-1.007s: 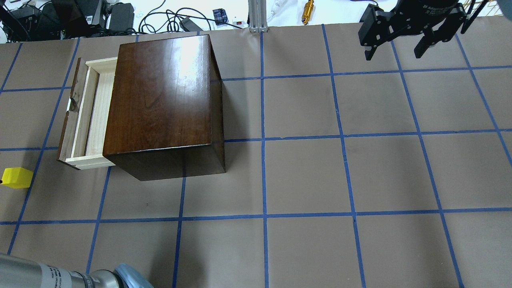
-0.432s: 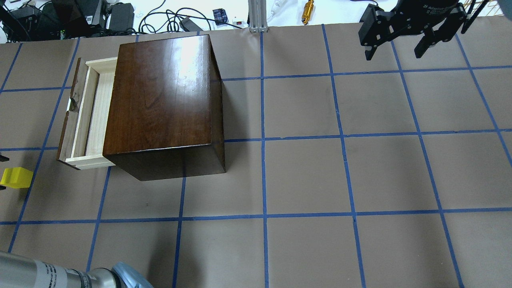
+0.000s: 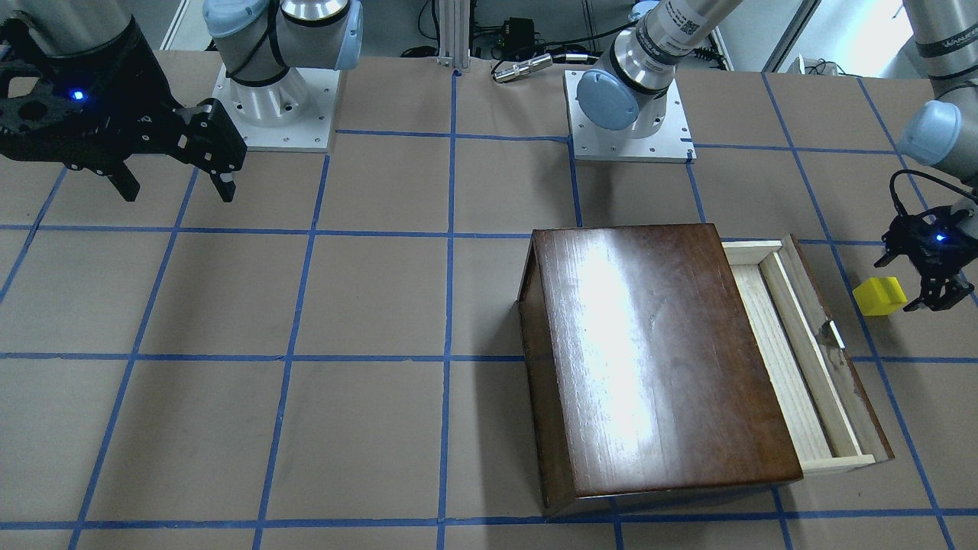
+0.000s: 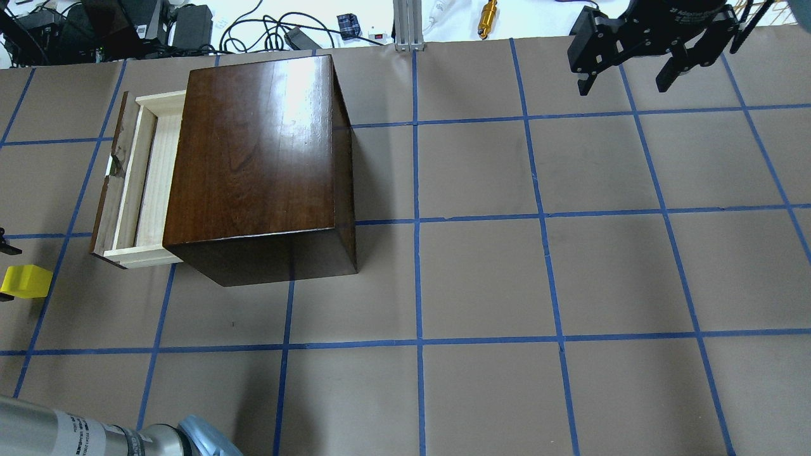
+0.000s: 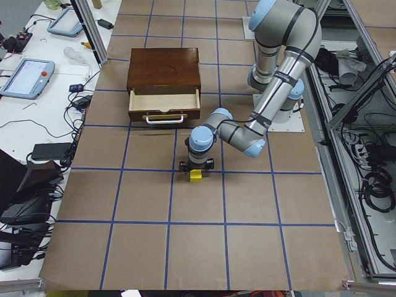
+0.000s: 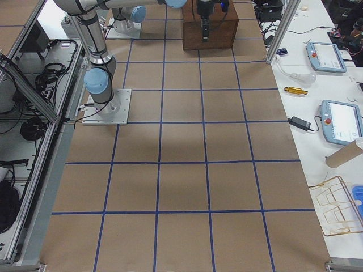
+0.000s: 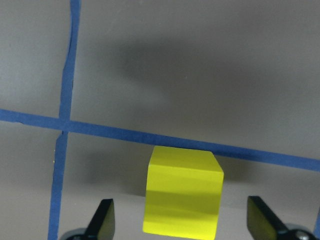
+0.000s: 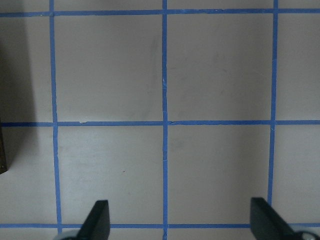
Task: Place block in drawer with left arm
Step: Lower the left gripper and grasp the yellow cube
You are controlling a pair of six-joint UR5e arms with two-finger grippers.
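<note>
The yellow block [image 7: 182, 192] rests on the brown table, also shown in the front view [image 3: 879, 296] and the overhead view [image 4: 25, 280]. My left gripper [image 7: 182, 225] is open and low over it, with a finger on each side and a gap to both; it also shows in the front view [image 3: 921, 279] and the left side view [image 5: 196, 166]. The pale drawer [image 4: 142, 183] stands pulled out of the dark cabinet [image 4: 253, 145], a short way beyond the block. My right gripper [image 4: 627, 73] is open and empty, far across the table.
Blue tape lines grid the table. The cabinet [image 3: 649, 359] stands taller than the drawer's rim [image 3: 829, 367]. Cables, a brass part [image 4: 488, 18] and an aluminium post [image 4: 405, 25] lie past the table's far edge.
My left gripper's fingertips have come into the overhead view's left edge beside the block. The left arm's elbow has shifted slightly. The block, drawer and right gripper have not moved.
</note>
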